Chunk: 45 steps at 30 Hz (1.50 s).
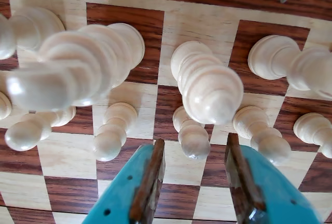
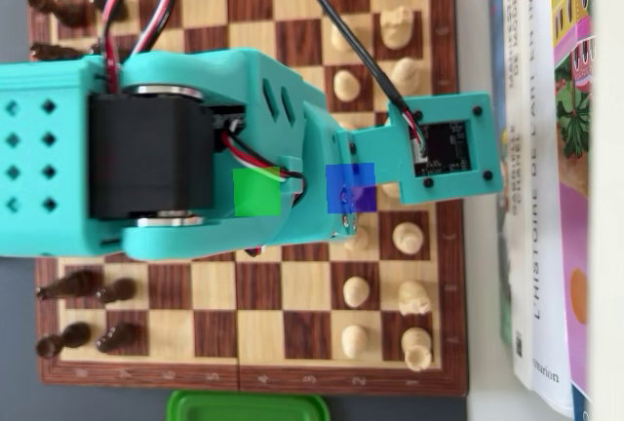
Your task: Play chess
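Observation:
In the wrist view my gripper [image 1: 195,149] is open, its two teal jaws with brown pads [image 1: 150,177] hanging above the wooden chessboard [image 1: 171,167]. A white pawn [image 1: 193,137] stands just past the jaw tips, centred on the gap and touching neither pad. More white pawns [image 1: 113,130] [image 1: 259,130] flank it, and taller white pieces [image 1: 210,86] [image 1: 78,68] rise behind. From overhead, the teal arm [image 2: 195,148] covers the board's middle and hides the jaws. White pieces [image 2: 407,238] line the right side and dark pieces [image 2: 73,289] the left.
Books [image 2: 546,177] lie along the board's right edge in the overhead view. A green lid [image 2: 249,406] sits below the board. The camera board on its teal mount [image 2: 448,148] sticks out over the white ranks. Bare squares [image 2: 258,309] lie mid-board.

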Tool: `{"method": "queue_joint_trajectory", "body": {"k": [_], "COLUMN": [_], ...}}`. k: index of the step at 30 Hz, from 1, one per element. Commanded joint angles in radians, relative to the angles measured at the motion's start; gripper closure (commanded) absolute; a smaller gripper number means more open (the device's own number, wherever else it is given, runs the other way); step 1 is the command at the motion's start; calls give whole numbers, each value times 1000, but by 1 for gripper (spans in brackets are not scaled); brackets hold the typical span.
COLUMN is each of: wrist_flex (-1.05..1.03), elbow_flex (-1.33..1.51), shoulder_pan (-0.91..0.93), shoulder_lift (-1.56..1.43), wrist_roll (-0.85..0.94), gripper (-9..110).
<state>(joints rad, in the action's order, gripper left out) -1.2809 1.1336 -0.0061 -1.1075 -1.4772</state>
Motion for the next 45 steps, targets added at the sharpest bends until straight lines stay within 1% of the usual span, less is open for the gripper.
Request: {"method": "queue_joint_trajectory", "body": {"k": [1, 6, 37, 41, 45], "wrist_flex": [8, 8, -2, -2, -2], "elbow_flex": [-48, -81, -83, -83, -83], "shoulder_pan": [9, 8, 9, 9, 14], "shoulder_lift": [-14, -5, 35, 37, 37], "wrist_roll": [-8, -8, -6, -5, 0], "gripper": [84, 84, 84, 87, 88]}}
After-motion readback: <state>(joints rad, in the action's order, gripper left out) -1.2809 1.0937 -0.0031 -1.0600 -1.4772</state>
